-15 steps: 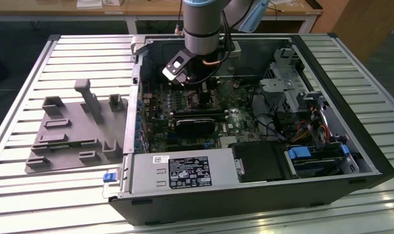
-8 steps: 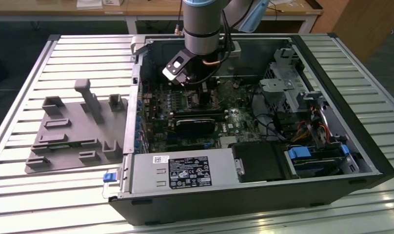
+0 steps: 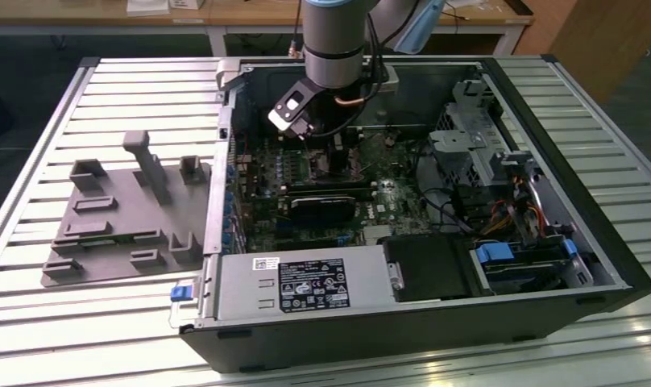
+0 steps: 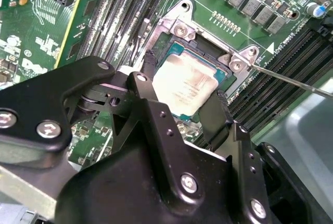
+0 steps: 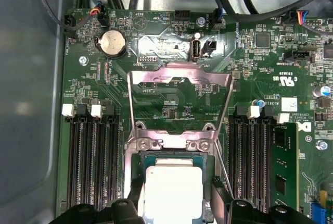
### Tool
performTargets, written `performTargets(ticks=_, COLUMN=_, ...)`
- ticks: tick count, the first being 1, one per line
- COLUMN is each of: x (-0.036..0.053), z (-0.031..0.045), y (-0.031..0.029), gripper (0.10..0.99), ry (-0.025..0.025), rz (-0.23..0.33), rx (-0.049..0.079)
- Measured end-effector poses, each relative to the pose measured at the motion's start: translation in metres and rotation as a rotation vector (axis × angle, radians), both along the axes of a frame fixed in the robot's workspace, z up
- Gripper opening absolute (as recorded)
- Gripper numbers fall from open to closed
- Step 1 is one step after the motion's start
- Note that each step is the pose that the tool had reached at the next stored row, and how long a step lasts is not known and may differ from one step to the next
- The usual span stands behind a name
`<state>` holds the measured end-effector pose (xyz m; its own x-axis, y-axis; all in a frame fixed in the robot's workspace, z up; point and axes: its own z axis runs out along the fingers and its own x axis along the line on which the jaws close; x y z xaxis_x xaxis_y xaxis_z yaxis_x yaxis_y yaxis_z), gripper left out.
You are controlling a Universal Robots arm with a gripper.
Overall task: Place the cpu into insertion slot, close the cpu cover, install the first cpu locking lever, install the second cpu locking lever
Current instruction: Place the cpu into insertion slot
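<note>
In both wrist views the cpu (image 4: 184, 83) (image 5: 173, 190), a small silver-grey square chip, sits level in or just over the insertion slot (image 4: 179, 28) (image 5: 171, 143) on the green board. My gripper (image 4: 183, 86) (image 5: 176, 195) is open around the cpu, one black finger (image 4: 148, 70) beside each of two opposite edges. The cpu cover (image 5: 179, 74), a silvery frame with a square window, lies flipped back onto the board beyond the slot. A thin wire lever (image 4: 291, 78) (image 5: 222, 169) stands raised beside the slot. In the exterior view my gripper (image 3: 323, 141) reaches down into the open computer case.
Long black memory slots (image 5: 91, 156) (image 5: 250, 156) run along both sides of the socket. The exterior view shows a black block (image 3: 325, 205) on the board, a power supply (image 3: 304, 286), a drive cage (image 3: 482, 153), cables, and a grey fixture (image 3: 122, 218) on the slatted table.
</note>
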<state>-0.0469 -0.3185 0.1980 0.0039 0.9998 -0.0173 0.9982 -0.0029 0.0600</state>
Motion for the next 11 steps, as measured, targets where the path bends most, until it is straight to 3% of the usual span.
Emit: performTargets(ticks=11, x=0.0000, z=0.0201, y=0.0000, gripper=0.612, ry=-0.0010, rz=0.000, rx=0.000)
